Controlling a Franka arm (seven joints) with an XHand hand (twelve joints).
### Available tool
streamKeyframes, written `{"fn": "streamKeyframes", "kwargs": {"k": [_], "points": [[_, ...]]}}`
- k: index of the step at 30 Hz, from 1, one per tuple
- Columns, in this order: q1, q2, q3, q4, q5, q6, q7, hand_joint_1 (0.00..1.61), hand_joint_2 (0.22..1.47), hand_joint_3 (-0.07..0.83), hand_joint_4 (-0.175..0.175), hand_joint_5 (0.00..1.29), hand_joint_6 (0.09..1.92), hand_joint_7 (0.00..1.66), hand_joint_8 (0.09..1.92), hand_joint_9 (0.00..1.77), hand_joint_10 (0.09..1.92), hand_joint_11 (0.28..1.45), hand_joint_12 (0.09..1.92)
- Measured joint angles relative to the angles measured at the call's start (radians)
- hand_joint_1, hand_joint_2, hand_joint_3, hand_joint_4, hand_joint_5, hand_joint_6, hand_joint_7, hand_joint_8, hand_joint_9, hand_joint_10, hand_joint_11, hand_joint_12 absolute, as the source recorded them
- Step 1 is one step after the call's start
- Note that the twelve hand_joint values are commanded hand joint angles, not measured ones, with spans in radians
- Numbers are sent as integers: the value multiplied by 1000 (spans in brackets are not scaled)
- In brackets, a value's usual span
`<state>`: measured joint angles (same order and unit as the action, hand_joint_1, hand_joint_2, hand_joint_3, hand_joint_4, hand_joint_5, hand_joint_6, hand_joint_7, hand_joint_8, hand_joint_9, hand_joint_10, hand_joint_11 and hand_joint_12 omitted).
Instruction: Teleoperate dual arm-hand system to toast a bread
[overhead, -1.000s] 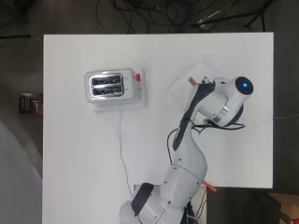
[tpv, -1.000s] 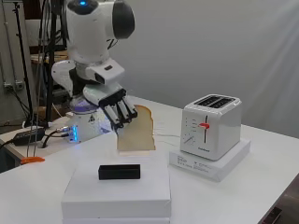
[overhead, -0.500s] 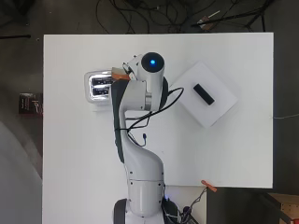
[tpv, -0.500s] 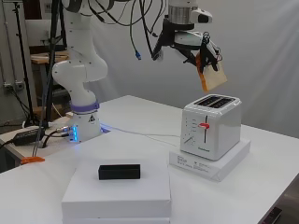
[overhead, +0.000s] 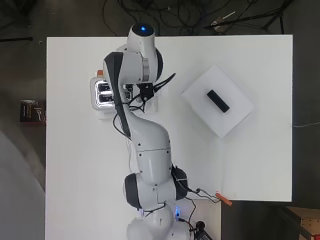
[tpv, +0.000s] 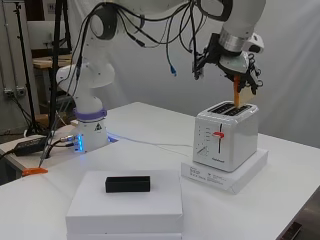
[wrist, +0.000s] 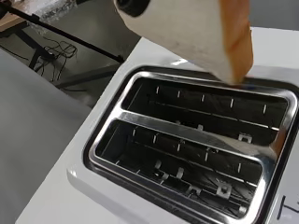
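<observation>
My fingers (tpv: 239, 64) pinched the bread (tpv: 236, 94) edge-down above the toaster (tpv: 226, 140); I judged it should stay square to one slot (wrist: 210, 112) while descending.

we find no text, number or brand that can be read anywhere in these views. the front of the white toaster (tpv: 224, 141) carries a few small dark marks beside its red lever (tpv: 218, 134), and the white slab (tpv: 225, 172) under it bears a line of tiny print along its edge, but both are too small for us to make out. the small dark box (overhead: 33, 111) lying off the table's edge in the overhead view has a label we cannot read either.
</observation>
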<state>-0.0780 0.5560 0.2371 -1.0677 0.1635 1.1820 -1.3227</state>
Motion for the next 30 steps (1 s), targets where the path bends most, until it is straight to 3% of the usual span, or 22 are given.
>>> {"fn": "streamKeyframes", "kwargs": {"k": [5, 10, 14, 16, 17, 18, 20, 24, 27, 30], "points": [[-3, -15, -5, -78, 1, 1, -20, 1204, 1216, -1, -155, 630, 1389, 969, 1117, 1355, 87, 779, 108], [-11, -33, -17, -123, 2, 40, -169, 1216, 1195, -1, -160, 671, 1321, 1004, 1076, 1377, 87, 794, 87], [-16, -56, -33, -186, 3, 80, -209, 1218, 1199, 2, -175, 648, 1331, 1002, 1083, 1364, 87, 797, 87], [-19, -62, -46, -200, 13, 99, -185, 457, 1025, -16, -126, 232, 538, 415, 470, 680, 87, 515, 87], [-17, -58, -46, -195, 8, 100, -170, 235, 945, -16, -111, 118, 280, 227, 255, 441, 87, 427, 87], [-11, -50, -44, -184, -9, 91, -159, 114, 903, -12, -100, 57, 137, 134, 136, 315, 87, 381, 87], [4, -39, -43, -153, -72, 58, -150, 24, 909, 4, -92, 46, 87, 113, 87, 256, 87, 352, 87], [6, -92, -60, -155, -158, 77, -105, 0, 963, 8, -94, 185, 87, 207, 87, 296, 87, 347, 87], [4, -160, -87, -285, -119, 217, -63, 0, 1014, 7, -77, 295, 87, 258, 87, 318, 87, 344, 87], [0, -219, -122, -473, -88, 401, -2, 0, 1047, 11, -61, 275, 87, 253, 87, 304, 87, 336, 87]]}}
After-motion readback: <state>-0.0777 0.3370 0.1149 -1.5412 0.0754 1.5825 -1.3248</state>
